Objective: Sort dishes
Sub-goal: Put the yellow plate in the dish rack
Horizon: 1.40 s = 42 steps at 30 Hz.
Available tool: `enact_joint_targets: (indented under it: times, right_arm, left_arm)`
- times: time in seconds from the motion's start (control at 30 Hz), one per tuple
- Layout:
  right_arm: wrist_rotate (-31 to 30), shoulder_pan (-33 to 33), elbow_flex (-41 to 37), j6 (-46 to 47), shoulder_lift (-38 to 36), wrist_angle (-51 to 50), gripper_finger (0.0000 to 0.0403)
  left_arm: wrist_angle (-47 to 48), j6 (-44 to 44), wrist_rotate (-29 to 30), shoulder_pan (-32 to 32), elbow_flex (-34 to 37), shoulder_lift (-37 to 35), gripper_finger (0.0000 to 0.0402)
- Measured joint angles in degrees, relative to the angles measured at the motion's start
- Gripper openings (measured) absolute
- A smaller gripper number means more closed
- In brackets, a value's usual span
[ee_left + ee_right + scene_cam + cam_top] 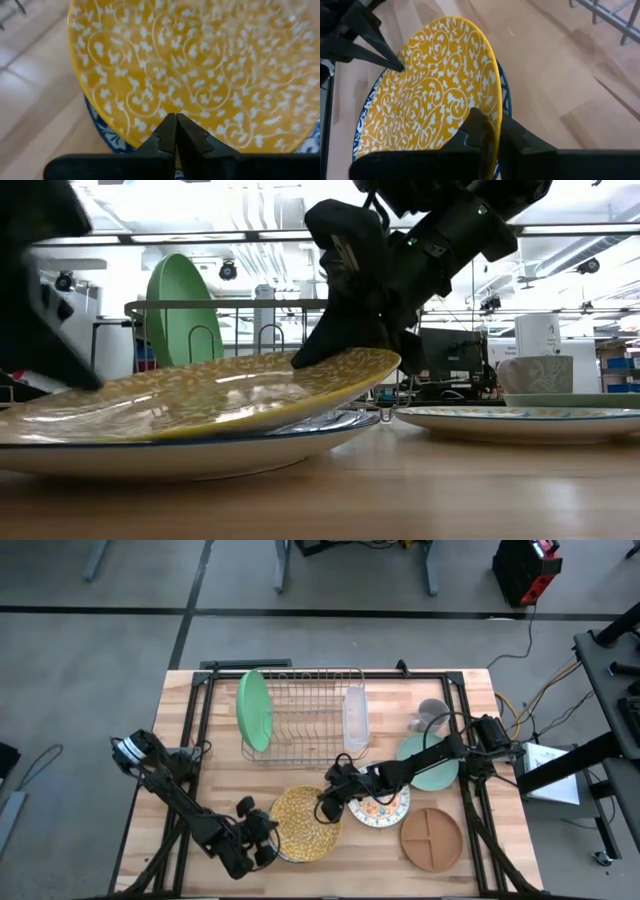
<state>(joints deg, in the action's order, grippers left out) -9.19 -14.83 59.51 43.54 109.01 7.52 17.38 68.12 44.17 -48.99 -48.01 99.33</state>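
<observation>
While both arms meet over the near middle of the table, the round gold plate with a white scroll pattern (302, 823) is pinched by the right gripper alone: the left gripper (262, 830) has its fingers pressed together over the plate's face, and the right gripper (330, 802) clamps the far rim edge-on. Round as it is, the plate has no long axis, but it does tilt. The low view shows the rim under the right gripper (345, 340) lifted and the opposite side sloping down toward the left gripper, patterned face up.

Directly beneath the gold plate lies a white plate with a blue rim (200, 450), flat on the wooden table (220, 785). The high view barely shows this lower plate; the left wrist view catches its blue patterned edge (107, 135) peeking out below the gold rim, and the low view shows its whole side profile. Whether the gold plate's low side touches it is hard to tell.

Just beyond the right gripper's far side rests the white floral plate (385, 808), with the pale teal plate (432, 768) and brown divided plate (432, 838) farther along that arm. Behind both grippers, the large green plate (254, 710) stands upright on edge in the wire dish rack (310, 720).
</observation>
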Motion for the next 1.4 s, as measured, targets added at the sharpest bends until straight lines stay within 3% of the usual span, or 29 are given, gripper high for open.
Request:
enact_joint_targets:
  times: [0.3, 0.53, 0.73, 1.1, 1.4]
  right_arm:
    - [-2.2, -0.2, 0.1, -5.0, -0.7, 1.2, 0.0002]
    - [-4.3, -1.0, 0.1, -14.9, -0.7, 5.4, 0.0002]
    - [-7.5, -2.3, 0.1, -23.1, -1.2, 8.5, 0.0002]
    - [-10.4, -2.6, 3.0, -34.2, -3.0, 8.8, 0.0001]
    - [-10.6, -3.0, 6.8, -43.2, -2.9, 8.7, 0.0002]
  left_arm:
    - [-0.4, -3.8, 8.4, -0.8, -0.1, -10.3, 0.0]
    - [4.7, -1.0, 9.3, -0.8, -0.1, -19.0, 0.0006]
    - [12.8, 7.6, 7.7, -0.8, 0.2, -24.3, 0.0057]
    - [7.7, 12.6, 6.9, -0.7, 4.4, -25.5, 0.0189]
    - [-0.3, 10.3, 7.5, -0.7, 7.7, -23.0, 0.0219]
